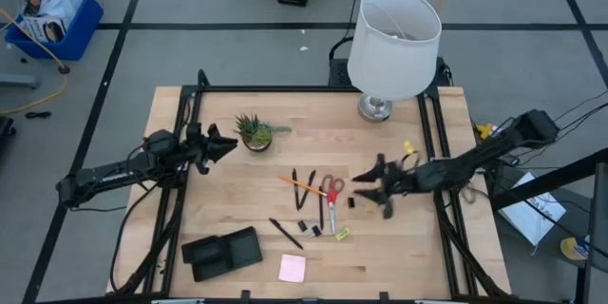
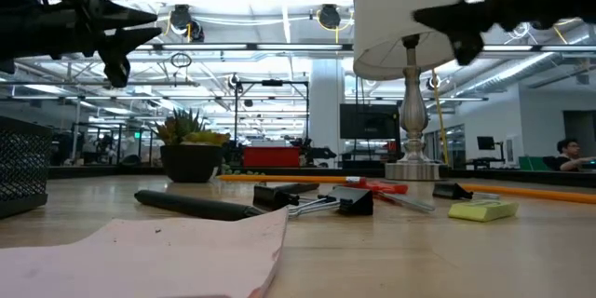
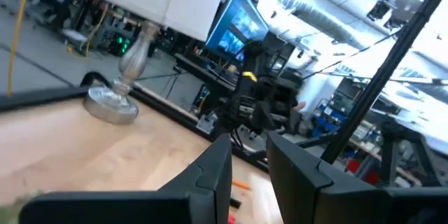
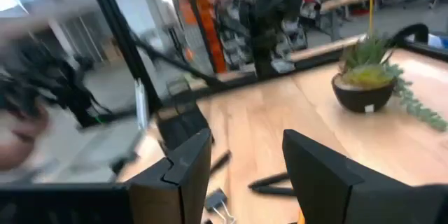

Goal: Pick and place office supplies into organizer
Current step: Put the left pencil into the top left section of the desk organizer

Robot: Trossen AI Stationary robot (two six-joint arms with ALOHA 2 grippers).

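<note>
- The office supplies lie scattered in the middle of the pale wooden table (image 1: 228, 190), none of them in a gripper: red-handled scissors (image 1: 332, 195), an orange pencil (image 1: 296, 186), thin black pens (image 1: 285, 233) and small black binder clips (image 1: 306, 225).
- Just beside the scissors' tip sits a small yellow-green block (image 1: 341, 235); the pink square sticky-note pad (image 1: 292, 267) lies apart, nearer the table's front edge.
- The black mesh organizer rests at the front left of the table, beside the pink pad and well apart from the central cluster. No supply shows inside it from above, though its dark interior is hard to read.
- By my judgement the task is at its very start: every item visible is yet to be picked and placed.
- The right gripper (image 1: 372, 188) hovers above the table just right of the scissors, its two dark fingers (image 4: 183, 168) spread with a clear gap and nothing between them; it looks the likelier arm to take a first item.
- The left gripper (image 1: 225, 146) hangs in the air at the table's left side, near the small potted green plant (image 1: 255, 133); its fingers (image 3: 213, 175) stand a narrow gap apart and hold nothing.
- A white-shaded lamp on a metal base (image 1: 393, 43) stands at the back of the table, behind the right gripper.
</note>
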